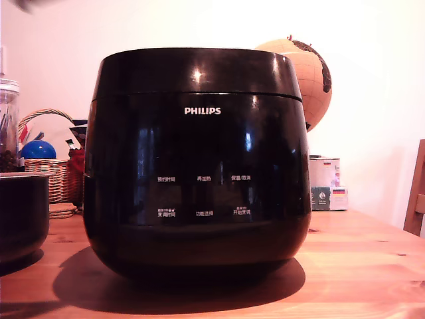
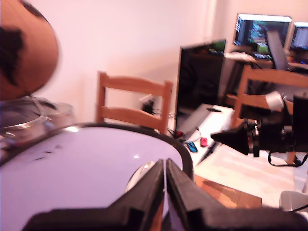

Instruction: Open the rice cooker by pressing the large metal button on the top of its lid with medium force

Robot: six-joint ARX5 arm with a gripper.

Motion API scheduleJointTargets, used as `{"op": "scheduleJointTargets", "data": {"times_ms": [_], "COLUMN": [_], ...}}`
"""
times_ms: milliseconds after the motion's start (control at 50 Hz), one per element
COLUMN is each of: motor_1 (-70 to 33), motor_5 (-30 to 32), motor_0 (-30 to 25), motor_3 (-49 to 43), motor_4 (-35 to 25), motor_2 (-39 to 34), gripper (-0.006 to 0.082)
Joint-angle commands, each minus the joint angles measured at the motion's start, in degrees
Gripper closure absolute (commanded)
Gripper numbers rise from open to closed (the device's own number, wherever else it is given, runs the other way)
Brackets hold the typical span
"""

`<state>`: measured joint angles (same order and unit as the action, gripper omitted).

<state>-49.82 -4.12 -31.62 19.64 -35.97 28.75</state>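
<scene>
The gripper (image 2: 165, 166) is closed, its two dark fingers (image 2: 149, 190) pressed together with only a thin seam between them and nothing held; the tips hang over the lid (image 2: 82, 168), at the edge of the pale oval button (image 2: 138, 175), though contact cannot be told; the cooker (image 1: 197, 166) stands on the wooden table (image 1: 365, 266), lid down; a dark pot (image 1: 21, 212) sits at the exterior view's left of the cooker, a globe (image 1: 312, 76) behind it, a wicker basket (image 1: 53, 173) behind it at the left.
</scene>
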Motion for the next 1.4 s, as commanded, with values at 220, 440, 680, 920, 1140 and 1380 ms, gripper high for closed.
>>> {"op": "scheduleJointTargets", "data": {"times_ms": [220,440,680,920,1140,1380], "motor_1": [-8.9,-15.0,-17.4,-17.4,-17.4,-19.0], "motor_5": [4.9,5.7,6.4,9.1,10.3,10.7], "motor_0": [-6.6,-8.8,-9.8,-10.4,-10.4,-10.4], "motor_3": [7.5,6.0,-5.9,-11.4,-15.5,-18.9], "motor_4": [8.2,13.1,15.7,17.0,18.3,20.0], "motor_2": [1.2,5.4,11.1,11.5,11.5,11.5], "gripper": [0.0786,0.0786,0.0786,0.0786,0.0786,0.0786]}}
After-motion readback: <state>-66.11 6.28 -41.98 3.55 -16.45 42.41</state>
